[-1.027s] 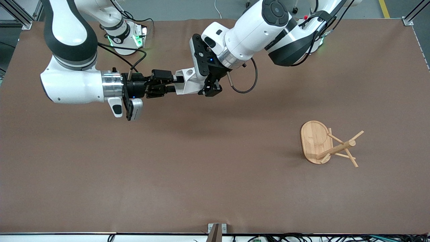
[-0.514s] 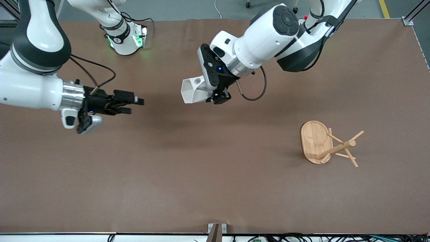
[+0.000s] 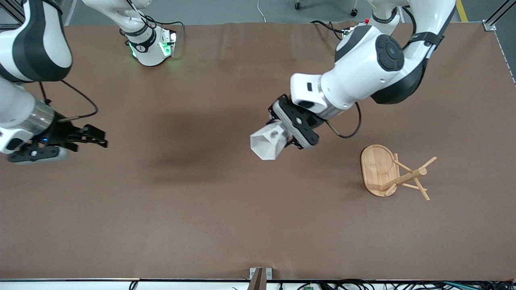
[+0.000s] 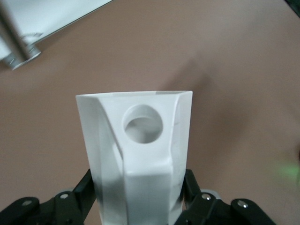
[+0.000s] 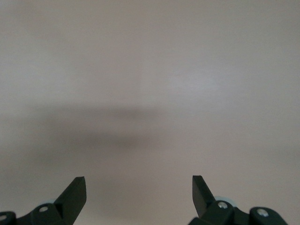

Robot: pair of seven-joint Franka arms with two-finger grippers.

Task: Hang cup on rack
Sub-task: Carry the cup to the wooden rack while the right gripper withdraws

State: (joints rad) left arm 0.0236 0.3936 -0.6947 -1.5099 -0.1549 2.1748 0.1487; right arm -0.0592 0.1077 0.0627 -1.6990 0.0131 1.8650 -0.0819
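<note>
Front view shows the rack [image 3: 387, 173] nearest to the camera, standing on the brown table [image 3: 225, 209] toward the left arm's end, its pegs bare. Above the table's middle, the left gripper [image 3: 288, 135] is clamped on the cup [image 3: 267, 142], which points its polygonal mouth away from the wrist; in the left wrist view the black fingers [image 4: 194, 208] press both sides of the cup [image 4: 138, 164], handle hole facing the camera. The right gripper [image 3: 94, 137] hangs over the right arm's end, jaws wide apart, holding nothing, well apart from the cup.

Even overhead light, soft shadows, blurred right wrist view
</note>
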